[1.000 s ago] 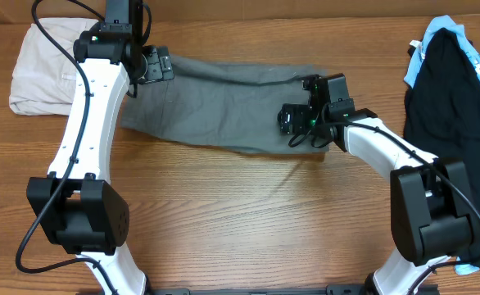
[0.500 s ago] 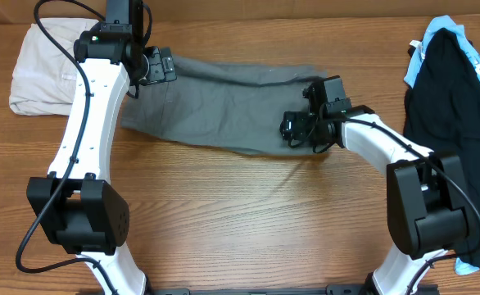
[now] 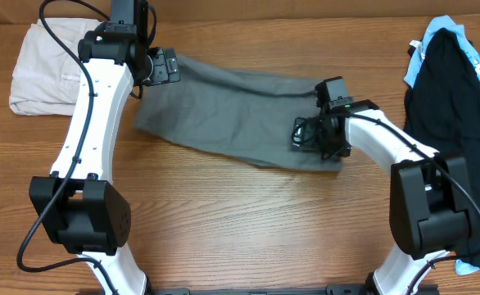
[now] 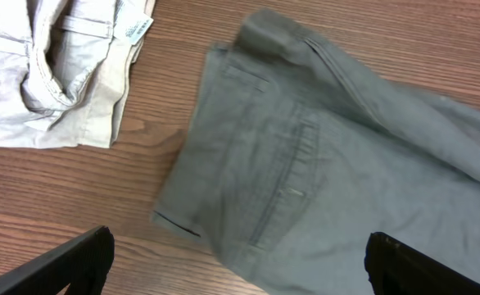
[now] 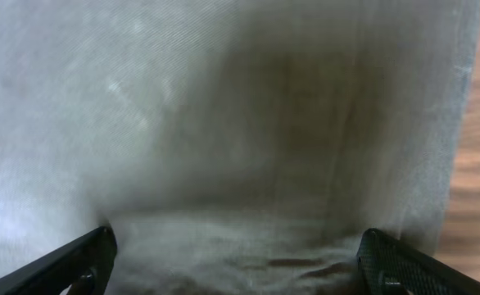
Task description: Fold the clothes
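The medium-grey clothes (image 3: 224, 115) lie spread across the back middle of the table, running from upper left to lower right. The waistband and pocket seams show in the left wrist view (image 4: 330, 164). My left gripper (image 3: 165, 67) hovers over the garment's upper left end, and its fingers (image 4: 240, 262) are wide apart and empty. My right gripper (image 3: 305, 135) is down on the garment's right end. Its fingers (image 5: 240, 262) are spread wide with grey cloth (image 5: 240, 106) filling the space between them.
A pale beige folded garment (image 3: 39, 70) lies at the back left corner, close to the grey one (image 4: 43, 74). A black garment with light-blue cloth (image 3: 453, 90) lies along the right edge. Bare wood table (image 3: 240, 221) stretches in front.
My right gripper has moved right and toward the front. The grey garment's right end shifted with it and the whole garment slid right. The left arm shifted slightly right.
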Controlling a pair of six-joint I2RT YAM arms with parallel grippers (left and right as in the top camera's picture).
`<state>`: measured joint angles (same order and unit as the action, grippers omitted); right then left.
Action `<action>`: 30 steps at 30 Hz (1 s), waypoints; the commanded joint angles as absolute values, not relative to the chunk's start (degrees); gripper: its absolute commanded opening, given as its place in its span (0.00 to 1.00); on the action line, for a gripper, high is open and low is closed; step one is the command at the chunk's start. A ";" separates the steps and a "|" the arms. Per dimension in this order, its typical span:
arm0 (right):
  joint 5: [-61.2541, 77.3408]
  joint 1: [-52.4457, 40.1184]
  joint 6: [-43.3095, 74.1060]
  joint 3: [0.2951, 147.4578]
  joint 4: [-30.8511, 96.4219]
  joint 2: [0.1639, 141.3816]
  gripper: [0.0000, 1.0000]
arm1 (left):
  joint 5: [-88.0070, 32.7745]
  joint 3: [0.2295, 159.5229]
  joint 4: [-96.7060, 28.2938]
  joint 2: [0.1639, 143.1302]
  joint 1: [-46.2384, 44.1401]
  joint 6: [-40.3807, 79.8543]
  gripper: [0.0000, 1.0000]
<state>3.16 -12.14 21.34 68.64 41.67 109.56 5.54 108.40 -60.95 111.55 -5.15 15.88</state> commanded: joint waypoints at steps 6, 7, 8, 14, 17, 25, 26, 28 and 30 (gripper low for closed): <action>0.64 -4.23 24.27 64.90 49.17 113.12 1.00 | 4.84 108.07 -61.08 112.20 -7.22 14.76 1.00; 0.67 -3.36 24.27 64.90 49.76 113.12 1.00 | 4.84 108.07 -61.06 112.20 -7.46 14.76 1.00; 0.69 -2.44 24.27 64.90 50.41 113.10 1.00 | 4.84 108.07 -61.06 112.20 -7.75 14.76 1.00; 5.13 1.10 22.33 65.19 51.92 110.67 1.00 | 4.84 108.07 -61.01 112.22 -9.50 14.72 1.00; 6.61 0.99 22.06 66.54 51.94 107.55 1.00 | 3.66 108.07 -60.77 112.22 -10.15 12.51 1.00; 12.51 0.16 18.57 71.70 52.14 96.79 1.00 | -4.54 108.07 -60.64 112.38 -10.44 1.28 1.00; 13.30 0.05 17.54 71.96 52.01 95.85 1.00 | -4.51 108.07 -60.73 112.44 -10.41 0.67 1.00; 14.35 -0.23 15.46 72.10 51.96 94.39 1.00 | -4.49 108.07 -60.88 112.95 -10.41 -1.32 1.00; 14.74 -0.82 13.41 72.07 52.29 94.15 1.00 | -4.49 108.07 -60.86 113.95 -10.35 -2.76 1.00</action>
<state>12.32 -0.01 17.45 71.00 52.14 95.46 -2.94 108.36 -60.73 111.74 -10.15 2.00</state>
